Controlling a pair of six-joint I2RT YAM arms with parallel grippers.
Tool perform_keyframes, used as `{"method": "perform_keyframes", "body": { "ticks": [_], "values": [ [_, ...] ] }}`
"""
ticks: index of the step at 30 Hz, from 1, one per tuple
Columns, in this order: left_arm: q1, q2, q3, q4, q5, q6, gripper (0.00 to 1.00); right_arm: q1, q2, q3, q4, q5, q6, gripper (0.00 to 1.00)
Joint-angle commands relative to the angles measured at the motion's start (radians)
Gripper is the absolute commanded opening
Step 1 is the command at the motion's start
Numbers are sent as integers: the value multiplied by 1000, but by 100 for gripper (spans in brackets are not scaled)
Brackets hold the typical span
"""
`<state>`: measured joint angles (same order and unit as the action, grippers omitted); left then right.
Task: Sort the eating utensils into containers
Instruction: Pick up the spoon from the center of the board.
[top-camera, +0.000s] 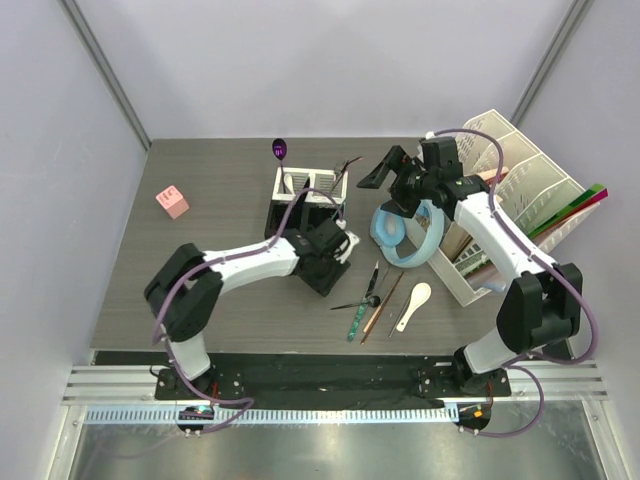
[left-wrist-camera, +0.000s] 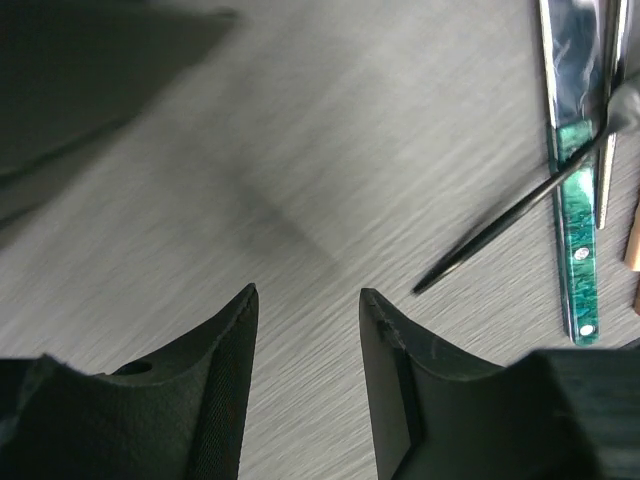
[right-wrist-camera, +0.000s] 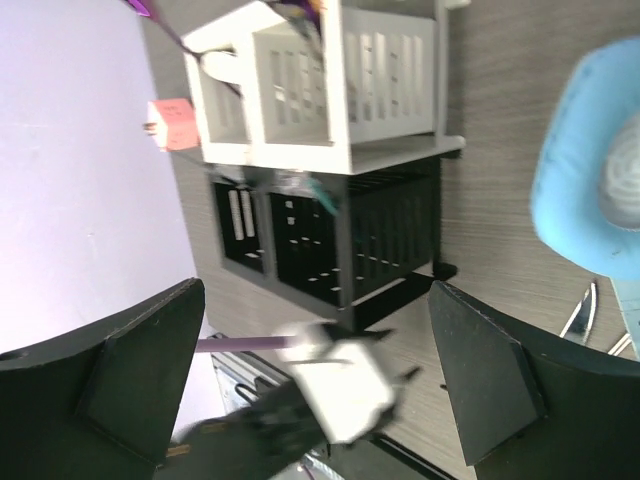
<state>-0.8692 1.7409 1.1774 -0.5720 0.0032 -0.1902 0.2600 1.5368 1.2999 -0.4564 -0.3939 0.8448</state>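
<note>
The containers are a small caddy (top-camera: 308, 190) of white and black compartments, also in the right wrist view as the caddy (right-wrist-camera: 330, 150). A purple spoon (top-camera: 279, 150) stands in its far-left corner. To the right on the table lie a black utensil (top-camera: 372, 288), a green-patterned piece (top-camera: 356, 320), brown chopsticks (top-camera: 385, 305) and a white soup spoon (top-camera: 415, 305). My left gripper (top-camera: 330, 268) hangs open over bare table (left-wrist-camera: 308, 295), with the green-patterned piece (left-wrist-camera: 577, 240) and black utensil (left-wrist-camera: 510, 225) to its right. My right gripper (top-camera: 385, 180) is wide open and empty (right-wrist-camera: 315, 288), right of the caddy.
A light blue ring (top-camera: 405, 235) lies between the caddy and the big white slotted rack (top-camera: 520, 200) at the right. A pink block (top-camera: 172, 202) sits at the left. The left arm's wrist (right-wrist-camera: 345, 385) shows between the right fingers.
</note>
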Motion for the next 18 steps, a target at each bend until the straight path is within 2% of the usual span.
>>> {"method": "perform_keyframes", "body": {
  "ticks": [1,4,18],
  "values": [
    [-71,58,97,-19,67,101,45,1,-81,56,32,16,0,100],
    [-82,92,122,-8,106,104,46,-8,-89,23,32,15,-13,100],
    [-159,121,174,17,103,158,47,-50,-138,-60,28,27,11,100]
  ]
}}
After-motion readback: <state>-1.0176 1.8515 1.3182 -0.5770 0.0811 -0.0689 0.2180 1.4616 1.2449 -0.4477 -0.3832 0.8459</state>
